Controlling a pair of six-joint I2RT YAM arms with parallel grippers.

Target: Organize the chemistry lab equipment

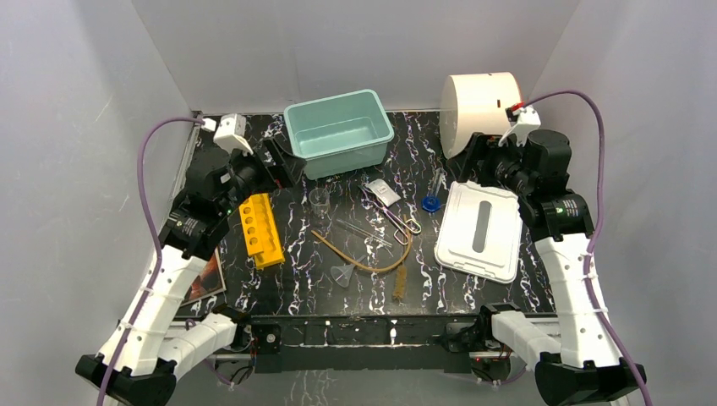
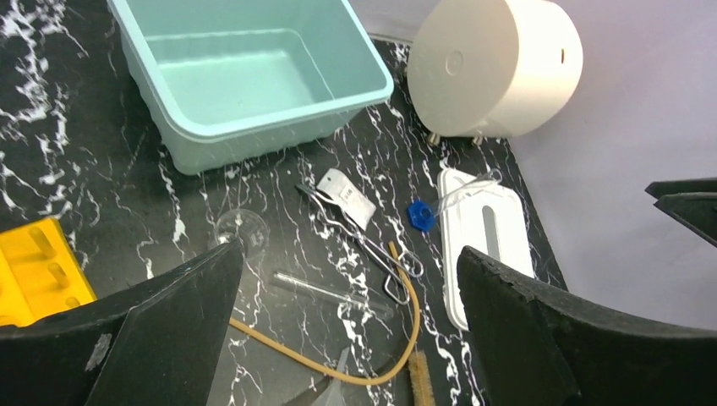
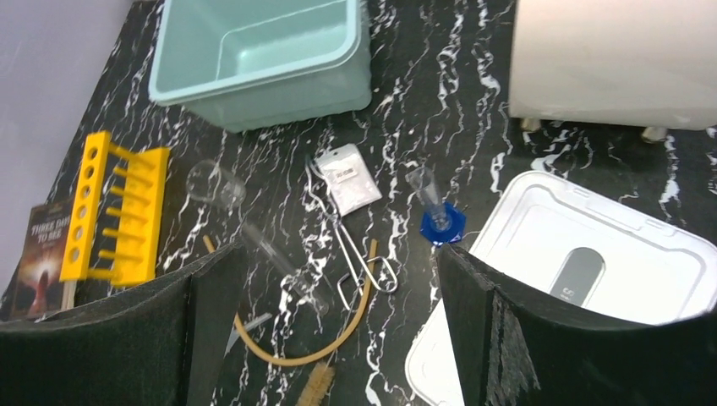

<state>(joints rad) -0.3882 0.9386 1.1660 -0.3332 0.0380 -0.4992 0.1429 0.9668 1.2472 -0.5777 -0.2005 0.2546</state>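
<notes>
In the top view the left pincer (image 2: 347, 262) hangs at the upper left of the frame, beside the left corner of a teal tub (image 1: 348, 155), its jaws spread wide and holding nothing. The right pincer (image 3: 338, 254) hangs at the upper right, in front of a big white cylinder (image 1: 482, 106), jaws also wide and holding nothing.

The lab things lie loose in the middle of the black marbled desk (image 1: 296, 288), below the tub. The clear beaker (image 1: 320, 200) stands just left of centre. Right of it the metal tongs (image 1: 391, 216) lie slantwise, their upper end at a small white packet (image 1: 385, 192). The glass tubes (image 1: 359, 230) lie below the beaker, and the tan rubber tube (image 1: 372, 265) curves under them up to the tongs' lower end. The clear funnel (image 1: 344, 273) sits at the lower centre beside that curve, with the brown brush (image 1: 400, 283) to its right. The blue cap (image 1: 432, 204), with a clear tube joined to it, lies right of the tongs, near the upper left corner of a flat white lid (image 1: 479, 230).

A yellow rack (image 1: 260, 228) lies left of centre, and a book (image 1: 205, 279) is at the lower left edge
</notes>
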